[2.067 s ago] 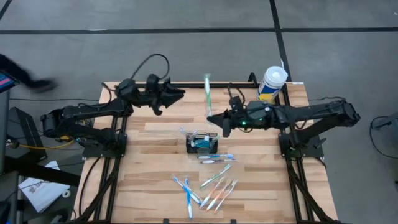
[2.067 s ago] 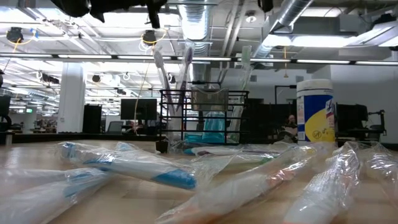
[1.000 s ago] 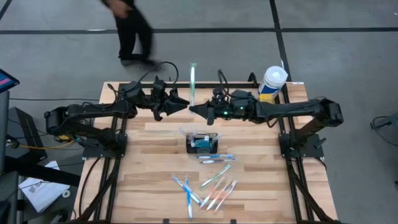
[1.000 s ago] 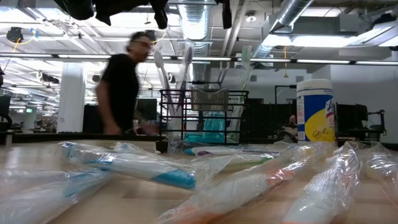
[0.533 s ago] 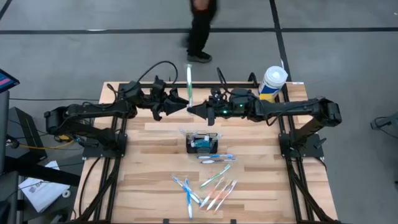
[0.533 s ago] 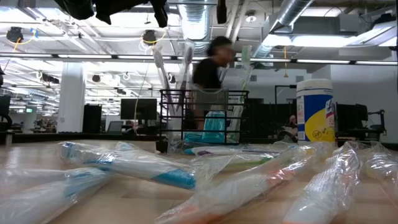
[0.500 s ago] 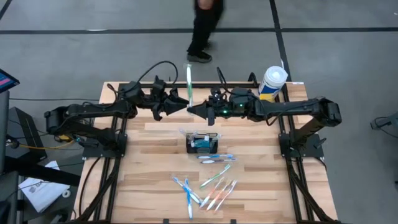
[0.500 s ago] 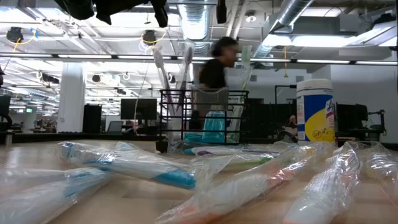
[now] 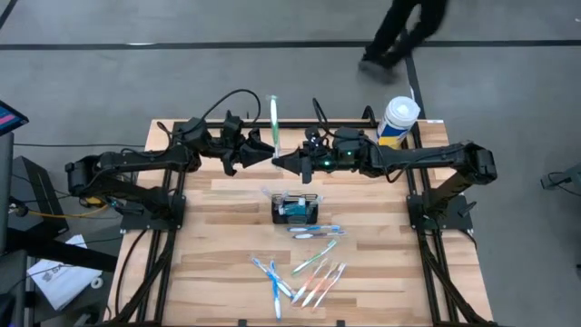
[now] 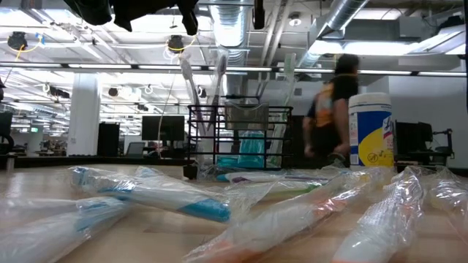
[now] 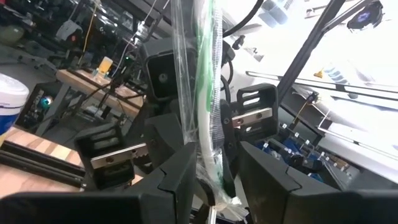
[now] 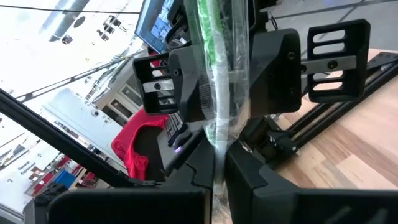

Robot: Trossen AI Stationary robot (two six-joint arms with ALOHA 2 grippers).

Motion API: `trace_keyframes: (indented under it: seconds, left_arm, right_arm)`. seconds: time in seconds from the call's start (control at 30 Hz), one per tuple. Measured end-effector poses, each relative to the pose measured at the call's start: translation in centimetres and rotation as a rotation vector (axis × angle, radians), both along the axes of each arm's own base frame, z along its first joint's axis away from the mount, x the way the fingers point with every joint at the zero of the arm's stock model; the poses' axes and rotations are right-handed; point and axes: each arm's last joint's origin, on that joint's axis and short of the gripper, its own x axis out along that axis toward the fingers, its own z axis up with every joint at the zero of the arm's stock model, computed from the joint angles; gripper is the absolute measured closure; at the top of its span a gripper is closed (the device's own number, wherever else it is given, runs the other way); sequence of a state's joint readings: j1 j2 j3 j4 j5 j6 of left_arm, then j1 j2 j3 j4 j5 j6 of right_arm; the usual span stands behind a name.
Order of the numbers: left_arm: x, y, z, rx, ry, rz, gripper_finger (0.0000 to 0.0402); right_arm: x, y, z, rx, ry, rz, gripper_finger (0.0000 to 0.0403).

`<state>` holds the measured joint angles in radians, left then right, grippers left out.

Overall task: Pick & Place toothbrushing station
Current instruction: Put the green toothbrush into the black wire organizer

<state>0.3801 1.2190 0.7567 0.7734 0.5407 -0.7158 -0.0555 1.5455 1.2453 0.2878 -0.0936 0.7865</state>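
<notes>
A green-and-white toothbrush in a clear wrapper (image 9: 273,118) stands upright in the air over the table's far middle. My right gripper (image 9: 280,162) reaches in level from the right and is shut on the wrapper's lower end. My left gripper (image 9: 269,156) faces it from the left, open, with one finger (image 11: 180,171) on either side of the wrapped toothbrush (image 11: 208,93). The toothbrushing station, a black wire-mesh caddy (image 9: 296,208), rests on the table nearer the middle, with toothbrushes (image 10: 218,80) sticking up out of it. My right gripper pinches the wrapper's lower end (image 12: 217,146) between its two fingers. The fingers come level from the table's right and lie across the toothbrush. The toothbrush stands upright above them, clear of the table. My left gripper: whether its fingers touch the wrapper cannot be told.
Several wrapped toothbrushes (image 9: 304,277) lie loose near the front edge, and two more (image 9: 316,232) beside the caddy. A white tub (image 9: 398,121) stands at the far right corner. A person (image 9: 404,32) walks on the floor beyond the table.
My right gripper has swung a little toward the table's left, bringing the upright toothbrush closer in between my left gripper's fingers. Behind the table a person has walked from left to right.
</notes>
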Motion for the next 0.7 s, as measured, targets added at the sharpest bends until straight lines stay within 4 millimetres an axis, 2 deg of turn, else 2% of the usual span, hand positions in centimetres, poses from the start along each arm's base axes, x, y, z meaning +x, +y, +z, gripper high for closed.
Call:
trace_keyframes:
  seconds: [0.3, 0.7]
  left_arm:
    - [0.1, 0.1, -0.1, -0.002, 0.004, 0.002, 0.0284]
    - [-0.1, 1.2, -0.4, -0.024, 0.022, 0.073, 0.0284]
  right_arm:
    - [0.0, 0.1, 0.0, 0.001, -0.001, 0.033, 0.0394]
    - [-0.1, 0.8, 0.7, -0.006, -0.054, 0.112, 0.0394]
